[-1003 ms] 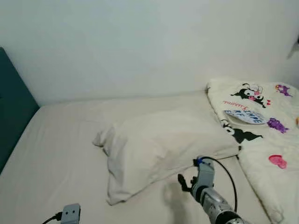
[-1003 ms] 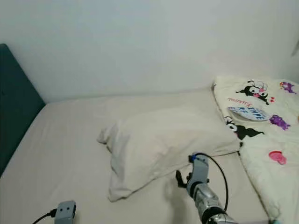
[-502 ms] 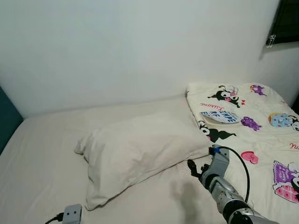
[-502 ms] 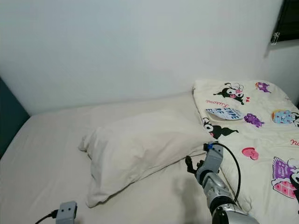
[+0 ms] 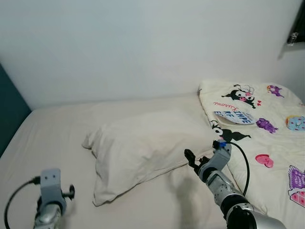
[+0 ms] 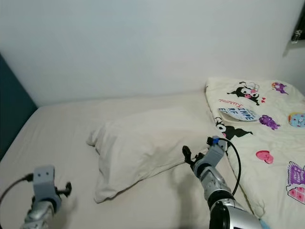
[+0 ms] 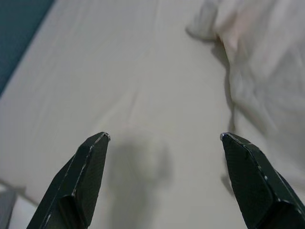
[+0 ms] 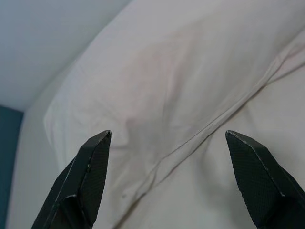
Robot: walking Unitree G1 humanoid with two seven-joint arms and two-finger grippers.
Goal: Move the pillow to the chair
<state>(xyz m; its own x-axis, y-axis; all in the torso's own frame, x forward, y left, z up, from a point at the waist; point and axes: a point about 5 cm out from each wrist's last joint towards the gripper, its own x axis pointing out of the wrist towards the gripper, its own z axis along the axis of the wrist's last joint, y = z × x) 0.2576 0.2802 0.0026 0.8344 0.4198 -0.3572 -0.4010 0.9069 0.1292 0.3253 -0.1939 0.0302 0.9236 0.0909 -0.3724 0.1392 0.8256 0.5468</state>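
Observation:
A cream pillow lies crumpled in the middle of the bed. My right gripper is raised over the sheet just off the pillow's near right edge, fingers open and pointing at it. In the right wrist view the pillow spreads beyond the two open fingertips. My left gripper is raised over the bare sheet at the near left, open, with the pillow's corner ahead of it in the left wrist view.
A cream quilt with cartoon prints covers the bed's right side. A dark teal headboard stands at the left. A white wall runs behind the bed, with a dark window corner at the top right.
The camera has swung back to the left. My left arm has risen into view over the sheet. My right gripper has reached closer to the pillow's edge.

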